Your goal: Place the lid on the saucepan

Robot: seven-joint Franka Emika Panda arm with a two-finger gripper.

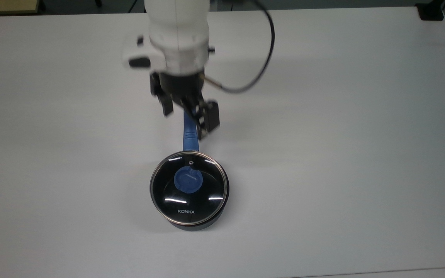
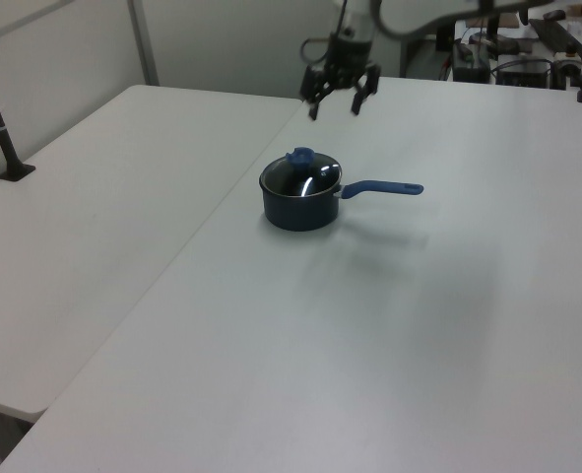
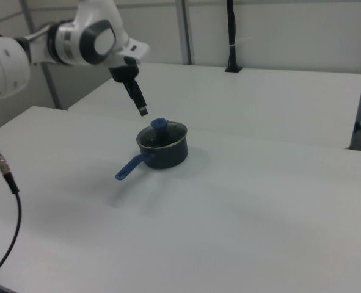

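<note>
One legible text was found: the word "KONKA" in white capital letters, printed on the glass of the lid (image 1: 189,187), near the rim on the side toward the top view's bottom edge, below the blue knob (image 1: 187,180). The lid sat on the saucepan (image 1: 195,225). In the left view and the right view the lettering could not be read. No other words, numbers, labels or signs were legible on the arm, the cable or the table (image 1: 361,154).
</note>
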